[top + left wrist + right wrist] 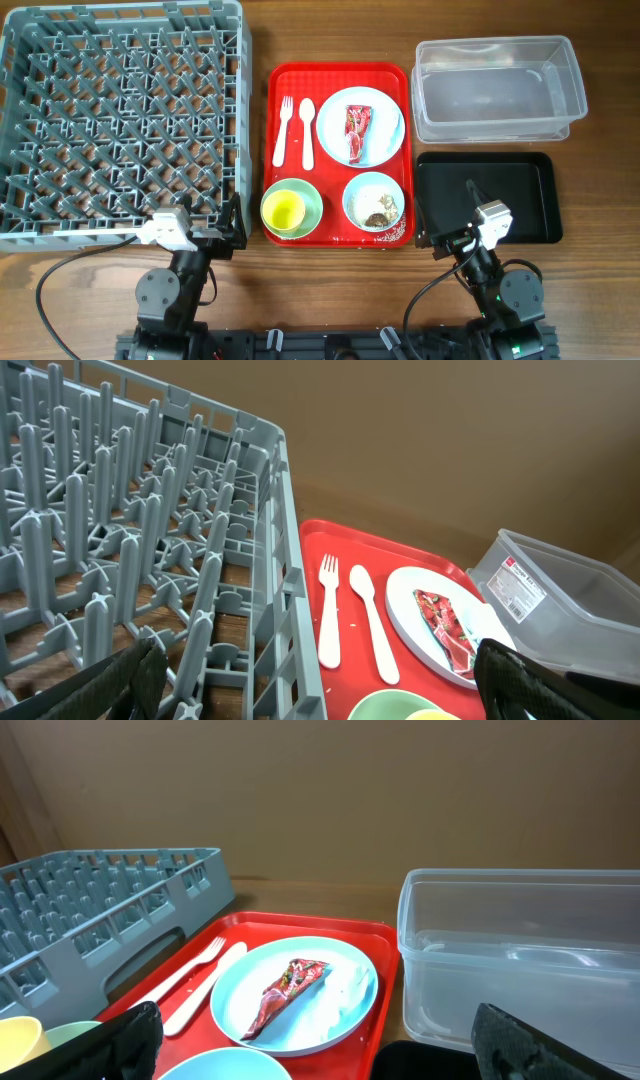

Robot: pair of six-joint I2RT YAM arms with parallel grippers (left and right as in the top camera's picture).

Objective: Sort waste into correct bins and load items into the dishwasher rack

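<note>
We see the left gripper [315, 665] and right gripper [315, 1032] both spread wide, gripping nothing, at the table's near edge, the dishwasher rack [243, 100] filling its far-left corner, and the wrapper [357, 130] lying on the plate [334, 115] mid-table, apparently beside a white scrap [350, 988].

Premises: robotics test station, staged as a canteen dish return. Evidence: wood-grain counter [330, 280]; plain brown backdrop wall [350, 800]; left arm base [160, 295] and right arm base [520, 295], cabled, at the counter edge; grey dishwasher rack [120, 110]; red serving tray [335, 70].
</note>
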